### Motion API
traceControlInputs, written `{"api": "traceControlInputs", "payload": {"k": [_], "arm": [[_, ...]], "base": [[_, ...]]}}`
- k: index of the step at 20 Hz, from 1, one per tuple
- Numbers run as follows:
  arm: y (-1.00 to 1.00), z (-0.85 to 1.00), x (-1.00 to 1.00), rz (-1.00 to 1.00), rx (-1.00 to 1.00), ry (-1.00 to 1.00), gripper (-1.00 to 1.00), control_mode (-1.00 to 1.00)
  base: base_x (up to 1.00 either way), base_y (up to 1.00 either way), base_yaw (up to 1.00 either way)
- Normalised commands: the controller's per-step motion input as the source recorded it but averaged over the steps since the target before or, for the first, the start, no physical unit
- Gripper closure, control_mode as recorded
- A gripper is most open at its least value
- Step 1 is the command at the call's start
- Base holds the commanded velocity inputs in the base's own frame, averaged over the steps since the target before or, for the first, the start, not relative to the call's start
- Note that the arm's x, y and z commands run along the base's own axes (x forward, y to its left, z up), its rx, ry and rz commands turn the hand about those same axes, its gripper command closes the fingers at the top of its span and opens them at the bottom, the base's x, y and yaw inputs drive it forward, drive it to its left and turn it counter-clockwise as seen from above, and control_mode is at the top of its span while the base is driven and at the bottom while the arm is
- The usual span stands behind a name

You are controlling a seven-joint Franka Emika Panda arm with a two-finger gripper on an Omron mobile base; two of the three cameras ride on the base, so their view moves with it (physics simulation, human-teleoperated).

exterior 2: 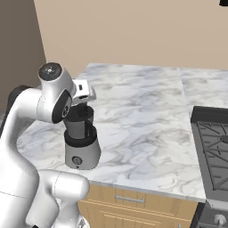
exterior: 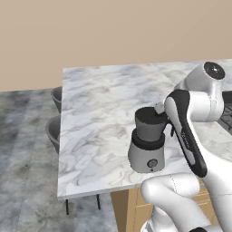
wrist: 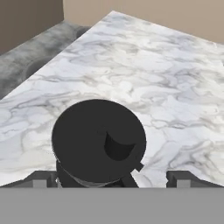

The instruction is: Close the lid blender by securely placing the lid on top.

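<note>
Nearest the front edge of the marble counter [exterior: 90,108] stands the blender [exterior: 147,142], upright, its long axis vertical. Light grey rounded base at the bottom, small round knob [exterior: 152,163] facing the front edge of the counter, toward the robot. Black collar above the base, dark grey jar above that.

Lid [wrist: 98,138]: black round disc, lying flat across the top of the jar, about as wide as the jar. From the hand camera it looks level, with a dark crescent shape right of its centre. In the left base view the same dark cap [exterior: 149,115] closes the jar mouth; no gap between lid and jar can be made out.

Gripper [wrist: 113,178]: directly above the lid, pointing down at it. Fingertips [wrist: 43,179] spread wide, one at each side of the disc, jaws apart and holding nothing. Whether the tips touch the lid rim cannot be told.

Arm: forearm bends across the right of the blender in the left base view and partly hides its side.

Beyond the blender the counter runs back bare to a beige wall [exterior: 113,31]. To the robot's right, a dark stove top [exterior 2: 213,147] sits in the counter, well apart from the blender. Past the left end of the counter, grey stools [exterior: 54,129] on a grey floor.
</note>
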Motion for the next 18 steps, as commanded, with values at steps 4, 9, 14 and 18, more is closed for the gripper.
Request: {"api": "traceControlInputs", "payload": {"k": [4,9,14,18], "arm": [[0.01,0.22,-0.46,-0.01,0.0,-0.09,-1.0,-1.0],[0.1,0.35,-0.29,-0.03,0.0,-0.03,-1.0,-1.0],[0.15,0.29,-0.2,-0.04,0.0,0.0,-1.0,-1.0],[0.15,0.21,-0.17,-0.04,0.0,0.0,-1.0,-1.0]], "base": [[0.0,0.0,0.0],[0.0,0.0,0.0],[0.0,0.0,0.0],[0.0,0.0,0.0]]}}
